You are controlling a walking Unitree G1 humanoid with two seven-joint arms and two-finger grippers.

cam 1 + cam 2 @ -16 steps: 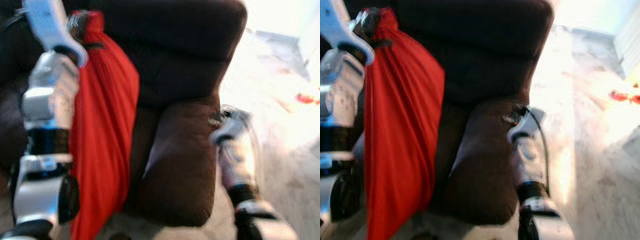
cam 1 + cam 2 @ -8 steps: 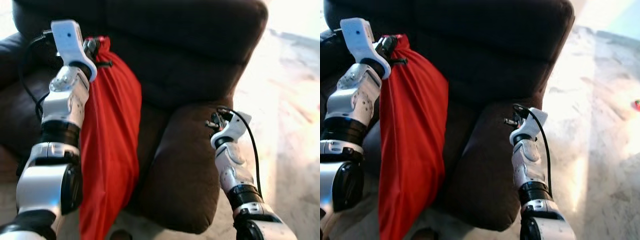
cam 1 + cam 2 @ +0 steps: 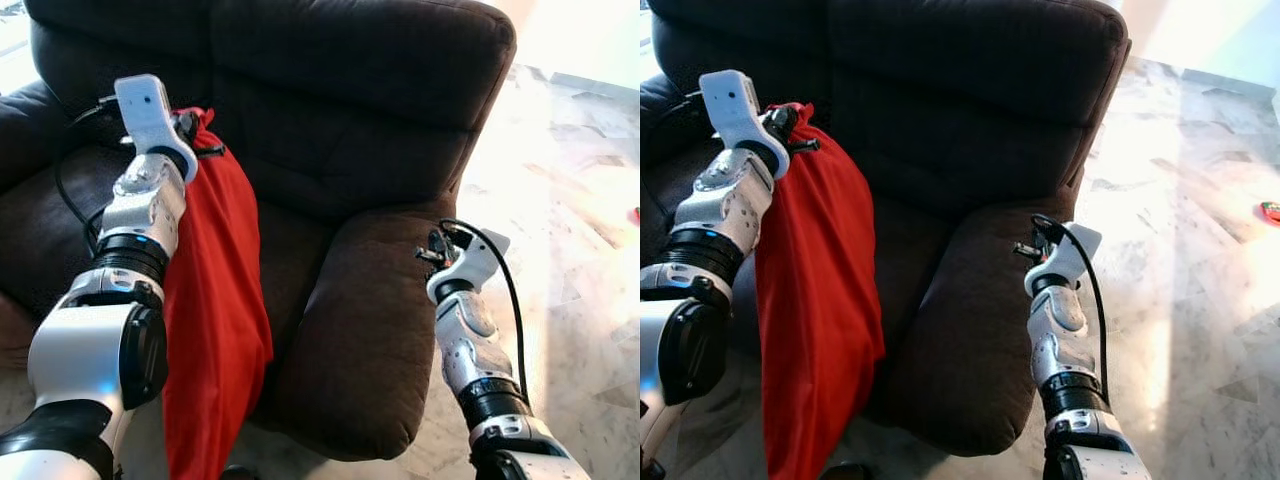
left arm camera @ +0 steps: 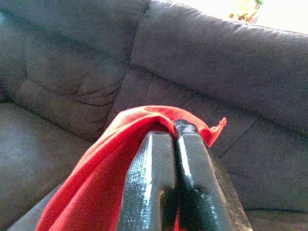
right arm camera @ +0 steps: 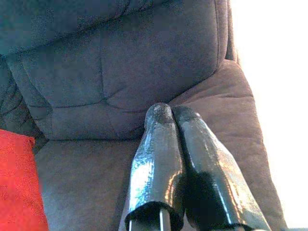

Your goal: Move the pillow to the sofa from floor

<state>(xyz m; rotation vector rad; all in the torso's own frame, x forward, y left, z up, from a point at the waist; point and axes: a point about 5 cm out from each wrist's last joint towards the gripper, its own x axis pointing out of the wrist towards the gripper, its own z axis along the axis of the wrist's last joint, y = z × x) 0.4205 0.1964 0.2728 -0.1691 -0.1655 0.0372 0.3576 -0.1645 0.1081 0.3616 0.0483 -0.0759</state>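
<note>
Pillow (image 3: 215, 310) hangs limp and soft from left claw (image 4: 174, 132), pinched by its corner above the sofa (image 3: 340, 120); light, grip holds. Right claw (image 5: 171, 115) closed, empty.

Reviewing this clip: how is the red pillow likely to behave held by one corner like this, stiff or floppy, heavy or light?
Probably floppy: the red pillow hangs long and creased from the pinched corner. Likely light, since the left gripper, shut on a bit of fabric, carries it alone. It may swing or slump when lowered onto the sofa seat. The right gripper is shut over the armrest.
</note>
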